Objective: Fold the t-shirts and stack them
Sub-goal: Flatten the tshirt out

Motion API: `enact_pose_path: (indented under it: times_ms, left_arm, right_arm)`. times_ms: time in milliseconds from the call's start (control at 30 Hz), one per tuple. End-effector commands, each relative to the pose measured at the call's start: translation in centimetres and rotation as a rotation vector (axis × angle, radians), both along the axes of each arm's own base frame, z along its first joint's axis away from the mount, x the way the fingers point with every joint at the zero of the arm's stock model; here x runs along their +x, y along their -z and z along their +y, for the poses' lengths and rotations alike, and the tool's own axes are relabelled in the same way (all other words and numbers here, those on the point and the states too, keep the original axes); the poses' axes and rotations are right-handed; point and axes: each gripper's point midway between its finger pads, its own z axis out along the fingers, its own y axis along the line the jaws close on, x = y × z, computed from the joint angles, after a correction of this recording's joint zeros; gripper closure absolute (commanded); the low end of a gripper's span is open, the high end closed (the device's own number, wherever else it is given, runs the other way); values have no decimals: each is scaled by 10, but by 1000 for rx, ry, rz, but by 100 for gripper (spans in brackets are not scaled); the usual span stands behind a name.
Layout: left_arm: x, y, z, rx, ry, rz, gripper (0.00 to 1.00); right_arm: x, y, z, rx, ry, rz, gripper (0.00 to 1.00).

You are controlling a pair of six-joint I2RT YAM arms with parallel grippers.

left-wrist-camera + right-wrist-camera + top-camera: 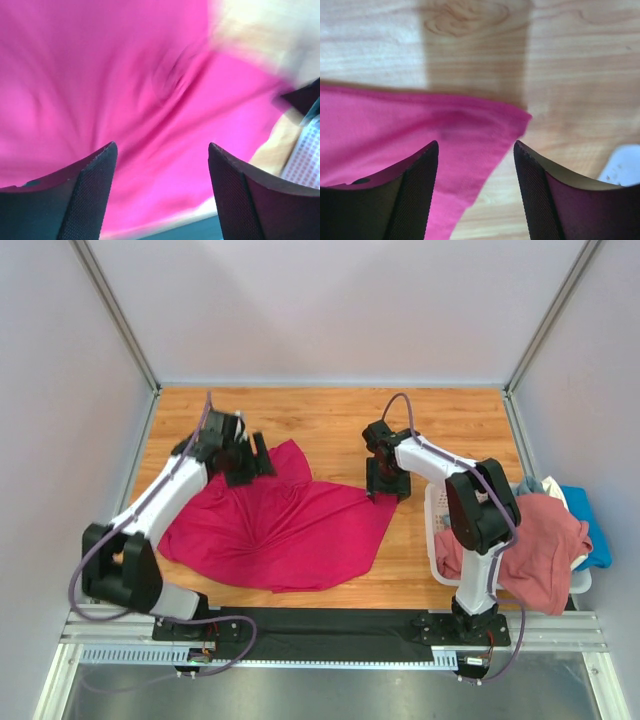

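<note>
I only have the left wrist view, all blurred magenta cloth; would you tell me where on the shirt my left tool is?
Observer: The left tool is at the far left part of the magenta shirt, which lies spread on the table.
Operator: And the other arm?
Observer: The right tool is over the shirt's right corner, jaws open, gripping nothing.
Operator: More shirts waiting?
Observer: A dusty pink shirt drapes over the white basket at the table's right edge.

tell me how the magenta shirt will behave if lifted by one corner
Likely floppy: the magenta shirt lies in fanned wrinkles, so it should sag and drape from the held point. Probably light; its thin corner lies flat on the table. Pushed, it would likely bunch rather than slide whole.
</note>
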Motion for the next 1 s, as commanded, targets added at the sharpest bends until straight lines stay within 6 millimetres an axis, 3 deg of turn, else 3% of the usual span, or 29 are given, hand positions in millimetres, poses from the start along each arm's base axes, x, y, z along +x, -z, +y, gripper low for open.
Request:
enact_pose_path:
  times_ms: [0, 33, 67, 100, 133, 167, 200, 233, 267, 300, 467, 600, 967]
  left_arm:
    - [92, -41, -8, 90, 341, -259, 22]
    - [107, -44, -14, 81, 409, -269, 29]
    - [131, -70, -18, 109, 470, -333, 30]
    - [149, -37, -20, 140, 555, -281, 32]
    - [159, -34, -27, 130, 607, -279, 40]
    - [176, -52, -33, 129, 650, -322, 44]
    - [187, -23, -40, 112, 704, -282, 45]
    - [195, -17, -41, 113, 707, -276, 47]
    - [206, -26, -45, 109, 716, -300, 48]
    - [210, -7, -47, 97, 730, -270, 49]
    - [221, 22, -56, 126, 746, -281, 43]
    - [226, 45, -54, 165, 731, -265, 44]
    - [244, 69, -51, 251, 655, -234, 52]
  right_arm:
    - [6, -51, 2, 41, -41, -76, 35]
    - [10, -60, 4, 62, -43, -93, 35]
    - [9, -63, 7, 80, -44, -91, 34]
    - [10, -65, 8, 88, -44, -94, 34]
    - [11, -68, 10, 97, -41, -101, 34]
    - [12, -67, 10, 101, -38, -96, 34]
    - [13, -67, 9, 105, -30, -93, 35]
    - [13, -67, 9, 110, -25, -91, 35]
    - [12, -65, 8, 120, -19, -80, 36]
    - [13, -65, 5, 127, -6, -78, 36]
    - [13, -64, -7, 148, 28, -72, 36]
    - [13, -62, -13, 157, 36, -77, 36]
    - [12, -57, -10, 172, 36, -74, 37]
